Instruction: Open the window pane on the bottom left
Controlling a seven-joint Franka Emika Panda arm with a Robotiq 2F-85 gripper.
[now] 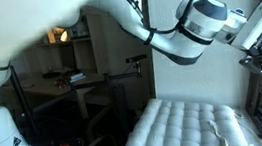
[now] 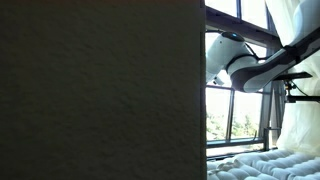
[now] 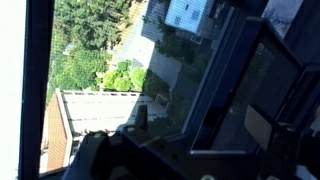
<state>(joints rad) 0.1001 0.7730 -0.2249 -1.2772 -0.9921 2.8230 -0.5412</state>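
Window pane — a small glass rectangle in a thin black frame — fills the right of the wrist view at an angle, with trees and rooftops beyond the glass. Whether it is latched cannot be told. At the bottom of that view the end effector shows dark fingers spread wide, holding nothing, near the pane but apparently not touching it.

An exterior view shows, left to right, a far surface, the white arm, and the window edge above a quilted bed. Only the wrist view shows the pane up close; a dark wall mostly blocks an exterior view.

Risk: a misaligned approach could let the fingers slip off the thin frame or press on the glass.
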